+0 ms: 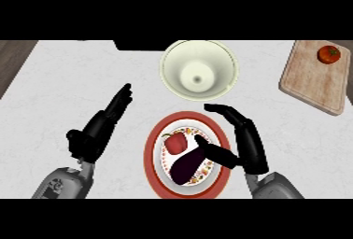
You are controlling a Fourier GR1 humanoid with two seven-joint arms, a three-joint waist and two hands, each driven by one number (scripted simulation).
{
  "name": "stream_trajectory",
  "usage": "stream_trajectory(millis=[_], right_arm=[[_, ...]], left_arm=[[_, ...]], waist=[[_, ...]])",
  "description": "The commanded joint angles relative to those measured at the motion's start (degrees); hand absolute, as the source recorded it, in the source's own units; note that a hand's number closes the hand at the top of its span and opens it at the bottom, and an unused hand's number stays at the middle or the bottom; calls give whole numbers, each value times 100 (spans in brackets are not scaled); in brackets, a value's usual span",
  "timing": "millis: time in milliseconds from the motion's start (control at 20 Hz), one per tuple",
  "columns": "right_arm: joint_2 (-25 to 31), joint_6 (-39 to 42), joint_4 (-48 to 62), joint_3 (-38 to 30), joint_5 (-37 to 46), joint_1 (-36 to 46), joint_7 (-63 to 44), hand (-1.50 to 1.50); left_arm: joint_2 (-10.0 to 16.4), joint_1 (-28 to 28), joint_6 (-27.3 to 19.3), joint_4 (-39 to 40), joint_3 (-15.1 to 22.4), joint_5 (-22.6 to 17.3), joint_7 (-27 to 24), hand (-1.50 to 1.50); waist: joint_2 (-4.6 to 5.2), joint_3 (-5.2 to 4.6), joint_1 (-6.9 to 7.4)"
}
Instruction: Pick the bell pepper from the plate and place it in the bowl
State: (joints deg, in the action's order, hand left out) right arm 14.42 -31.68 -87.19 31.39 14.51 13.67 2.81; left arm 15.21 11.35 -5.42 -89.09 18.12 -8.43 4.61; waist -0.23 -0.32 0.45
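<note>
No readable text or labels anywhere.

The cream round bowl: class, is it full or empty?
Empty: the cream round bowl shows only its bare inside, and the red bell pepper lies on the red-rimmed patterned plate.

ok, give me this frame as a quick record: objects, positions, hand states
bell pepper: red, on plate's left half, beside eggplant
eggplant: dark purple, same plate, lying diagonally
plate: red rim, patterned centre, between the hands
bowl: cream, empty, just beyond plate
left hand: open, fingers straight, left of plate, holds nothing
right hand: open, at plate's right edge, thumb pointing over eggplant towards pepper; contact unclear
cutting board: far right, tomato on it
status: pepper not yet picked
</note>
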Motion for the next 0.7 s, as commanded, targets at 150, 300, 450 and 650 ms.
stream_trajectory(millis=[150, 300, 450, 650], right_arm=[[-130, 49, 1030, 814, 2286, 1126, -1574, -150], [-225, 937, 1015, 1131, 2943, 1624, -2844, -150], [-112, 2124, 1285, 1257, 3116, 1992, -3746, -150], [-765, 3846, 1409, 1519, 2624, 2326, -4926, -150]], left_arm=[[82, -204, 461, -54, 40, -193, -272, 0], [128, -98, 456, 57, -34, -147, -252, 0], [193, -218, 539, -109, -58, -231, -270, 0], [123, -117, 545, -89, -5, -205, -226, 0]], waist=[[-6, 6, 34], [-38, -6, -41], [-60, -15, 30], [-29, -8, 57]])
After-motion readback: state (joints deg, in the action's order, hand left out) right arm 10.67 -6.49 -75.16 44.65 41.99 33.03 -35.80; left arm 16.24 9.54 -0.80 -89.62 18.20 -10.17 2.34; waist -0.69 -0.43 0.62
